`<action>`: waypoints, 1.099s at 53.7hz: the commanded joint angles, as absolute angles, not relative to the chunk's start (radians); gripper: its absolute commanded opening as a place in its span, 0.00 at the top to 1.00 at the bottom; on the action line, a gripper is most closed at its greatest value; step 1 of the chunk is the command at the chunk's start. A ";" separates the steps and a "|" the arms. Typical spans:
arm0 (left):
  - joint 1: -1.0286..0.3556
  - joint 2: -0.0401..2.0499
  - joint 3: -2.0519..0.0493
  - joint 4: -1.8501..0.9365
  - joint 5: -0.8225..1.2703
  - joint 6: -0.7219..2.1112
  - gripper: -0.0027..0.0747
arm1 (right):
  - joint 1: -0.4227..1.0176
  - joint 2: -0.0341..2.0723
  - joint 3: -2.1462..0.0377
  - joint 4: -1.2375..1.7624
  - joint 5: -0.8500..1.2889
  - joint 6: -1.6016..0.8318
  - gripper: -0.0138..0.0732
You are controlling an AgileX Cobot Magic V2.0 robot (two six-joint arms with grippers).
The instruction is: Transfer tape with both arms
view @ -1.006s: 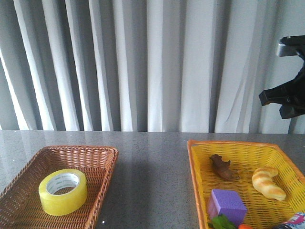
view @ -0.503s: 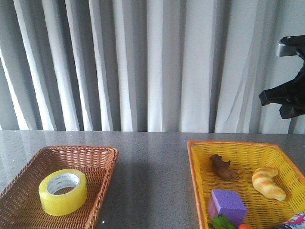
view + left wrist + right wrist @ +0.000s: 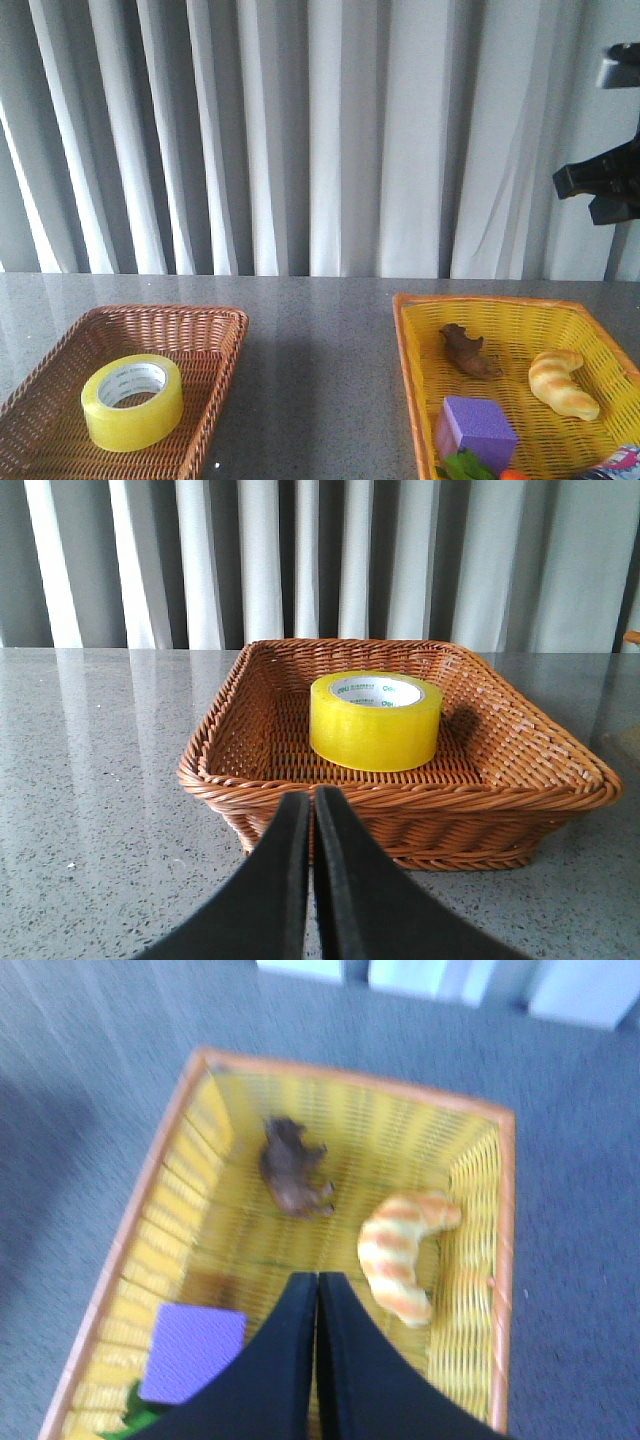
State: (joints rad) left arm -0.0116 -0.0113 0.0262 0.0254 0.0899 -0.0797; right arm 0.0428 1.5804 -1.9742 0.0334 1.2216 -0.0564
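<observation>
Right arm: since the earlier front frame the black right arm (image 3: 606, 180) is riding higher and further toward the right edge of the front view, well above the counter (image 3: 320, 330); nothing else is shifting.
Right gripper (image 3: 317, 1290): its jaws are pressing together, holding nothing, and hanging over the yellow basket (image 3: 180, 1170).
Left gripper (image 3: 312, 810): its jaws are closing flat against each other, gripping nothing, and pointing at the near wall of the brown wicker basket (image 3: 400, 805) from just outside it.
Tape (image 3: 132, 401): the yellow roll is lying flat, hole up, inside the brown wicker basket at the counter's front left corner, apart from both grippers.
Yellow basket contents: a purple cube (image 3: 476, 428), a croissant (image 3: 563, 383) and a small brown figure (image 3: 468, 352) are lying in it, near the counter's front right corner.
Backdrop: grey-white curtains (image 3: 300, 130) are hanging behind the counter's far edge.
</observation>
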 commanded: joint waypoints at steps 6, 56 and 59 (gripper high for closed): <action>-0.010 -0.028 0.003 0.015 0.016 -0.086 0.97 | 0.079 1.353 -1.701 0.036 0.841 -0.064 0.85; -0.010 -0.028 0.003 0.015 0.017 -0.086 0.97 | 0.130 0.293 -0.152 0.070 0.017 -0.009 0.85; -0.010 -0.028 0.003 0.015 0.017 -0.086 0.97 | 0.130 0.258 -0.120 0.070 0.017 -0.009 0.85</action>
State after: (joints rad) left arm -0.0116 -0.0113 0.0262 0.0254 0.0899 -0.0797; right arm 0.1318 0.3010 -0.1343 0.0685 0.0990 0.0000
